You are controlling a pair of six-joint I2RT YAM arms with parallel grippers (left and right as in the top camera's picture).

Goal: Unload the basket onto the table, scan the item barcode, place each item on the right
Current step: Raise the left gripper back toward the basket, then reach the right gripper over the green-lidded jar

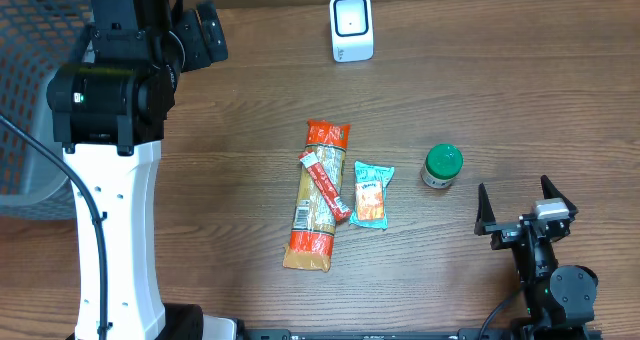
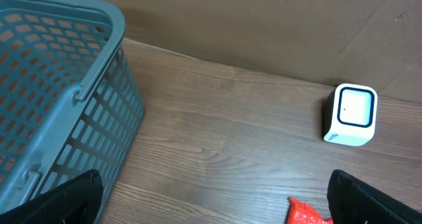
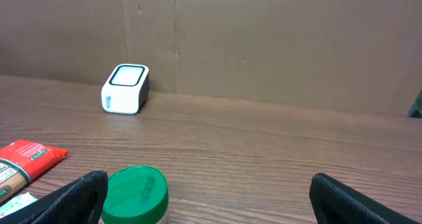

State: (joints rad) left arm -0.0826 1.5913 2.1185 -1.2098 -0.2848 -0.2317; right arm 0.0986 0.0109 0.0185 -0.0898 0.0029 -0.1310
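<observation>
Findings at inspection: no item had been lifted, so I judged the task to be at its opening step, choosing and approaching an item.

The left gripper [image 2: 217, 214] had its jaws spread as wide as they go, with nothing between them. The basket [image 2: 59, 85] stood close on its left. The scanner [image 2: 350, 114] sat ahead and to its right, well apart.

The right gripper [image 3: 211, 211] was likewise fully spread and empty. The green-lidded jar [image 3: 134, 196] stood upright just ahead of its left finger, near but not touching. Further to that gripper's left lay the teal packet [image 1: 370, 194], then the long pasta packet [image 1: 317, 195] with the red stick packet [image 1: 325, 185] lying across it. From this gripper the scanner was far ahead and to the left.

Assessment: the jar was the handiest candidate for the right gripper. The next move called for a short shift forward and left, a descent around the jar's sides, and a firm closure below the lid. I could see no barcode on the jar in any view, so the label would need turning toward the scanner's window once lifted.
</observation>
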